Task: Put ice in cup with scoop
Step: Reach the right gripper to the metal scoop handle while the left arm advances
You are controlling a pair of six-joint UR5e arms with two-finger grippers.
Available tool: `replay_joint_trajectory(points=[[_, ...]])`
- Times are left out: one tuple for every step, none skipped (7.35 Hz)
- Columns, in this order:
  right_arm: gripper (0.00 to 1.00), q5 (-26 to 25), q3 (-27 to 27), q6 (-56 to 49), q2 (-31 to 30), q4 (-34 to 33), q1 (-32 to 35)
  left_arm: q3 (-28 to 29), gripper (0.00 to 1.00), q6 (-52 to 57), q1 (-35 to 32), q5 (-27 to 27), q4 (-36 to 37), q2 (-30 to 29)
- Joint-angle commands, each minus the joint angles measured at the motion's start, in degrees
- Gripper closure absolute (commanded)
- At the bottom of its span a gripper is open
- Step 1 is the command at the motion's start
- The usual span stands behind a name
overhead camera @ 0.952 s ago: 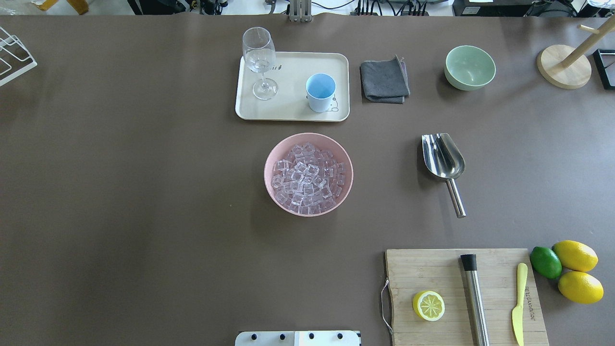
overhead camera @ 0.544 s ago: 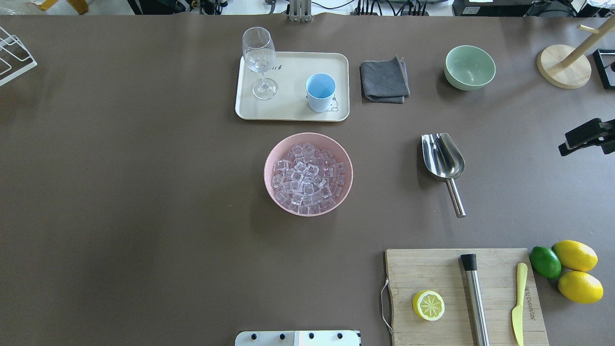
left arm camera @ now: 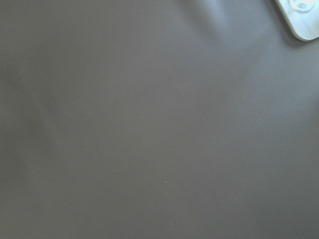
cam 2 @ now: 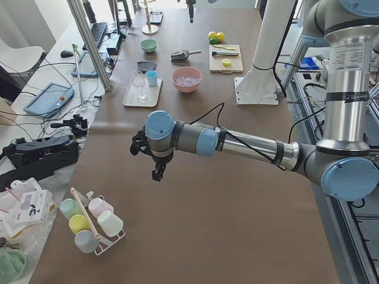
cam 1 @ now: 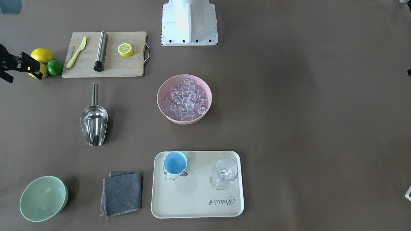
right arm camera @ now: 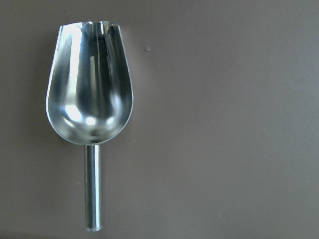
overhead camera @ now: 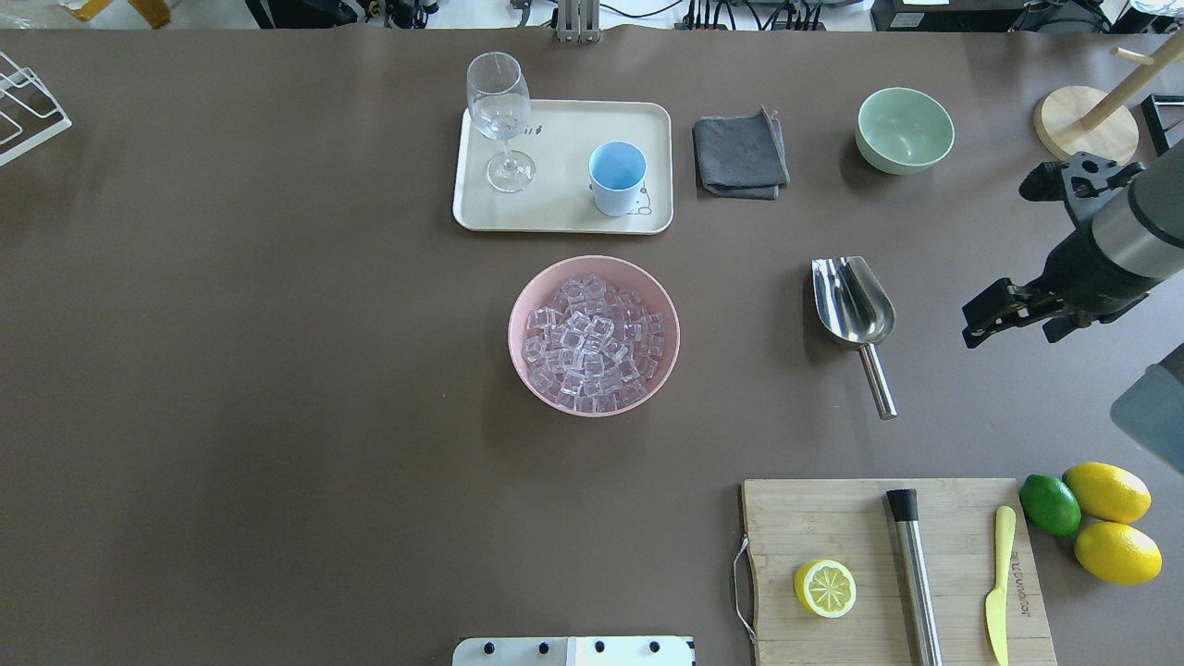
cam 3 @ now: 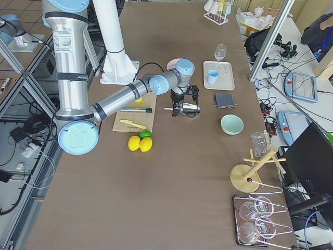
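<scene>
The left arm (cam 2: 249,145) is showing brushed silver tubes, with light-blue caps closing its grey joints and a thin black cable (cam 2: 204,112) trailing beside the forearm. A white printed label (cam 2: 346,62) is wrapping one silver link. The right arm (cam 3: 119,96) is wearing the same colours, ending in the matte-black right gripper (overhead camera: 979,322). The white pedestal (cam 1: 189,19) is carrying dark screws along its base plate.

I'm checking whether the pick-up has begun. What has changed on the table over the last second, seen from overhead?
The right gripper has come in from the right edge and moved left toward the scoop, with bare table still between them; a second ago no arm was in view. It has taken hold of nothing. The scoop, the ice in the pink bowl and the cup on the tray lie as before.
</scene>
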Motion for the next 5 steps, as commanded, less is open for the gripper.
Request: replay_joint_trajectory(points=[[0.0,-4.02,-2.45,7.31,5.34,0.13,-8.46,1.14,0.02,-0.01,11.47,2.49,-22.12,-0.55],[0.01,-4.2,-3.15,7.33,5.78,0.4,-9.71,2.02,0.02,0.07,14.92,2.95,-26.41,-0.72],[0.01,-4.99,-3.68,7.41,5.96,0.4,-10.59,2.21,0.02,0.25,18.26,2.95,-26.8,-2.72],[0.01,-5.52,-5.42,7.59,7.27,0.4,-11.12,2.21,0.02,0.25,22.03,3.21,-26.81,-5.0],[0.01,-5.52,-7.1,7.76,7.71,0.57,-11.56,1.42,0.02,0.42,23.03,6.35,-26.89,-6.68]])
